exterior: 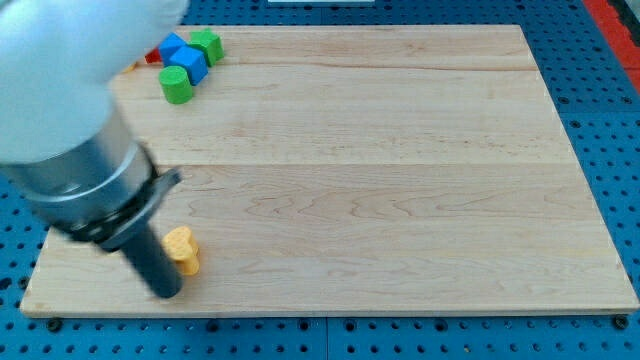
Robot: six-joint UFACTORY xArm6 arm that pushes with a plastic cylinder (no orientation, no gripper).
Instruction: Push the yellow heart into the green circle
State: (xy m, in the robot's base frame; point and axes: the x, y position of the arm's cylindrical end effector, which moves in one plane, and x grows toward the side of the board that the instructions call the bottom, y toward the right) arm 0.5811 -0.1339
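Note:
The yellow heart (183, 249) lies near the view's bottom left of the wooden board (380, 180). My tip (167, 294) stands just below and left of the heart, close to it or touching its lower left side. The green circle, a round green block (176, 85), sits at the view's top left, far above the heart. The arm's body hides much of the board's left edge.
Beside the green circle are a blue block (192, 63), a second blue block (172, 47), a green block (207, 46) and a partly hidden red block (153, 57). The board's bottom edge runs just below my tip. Blue pegboard surrounds the board.

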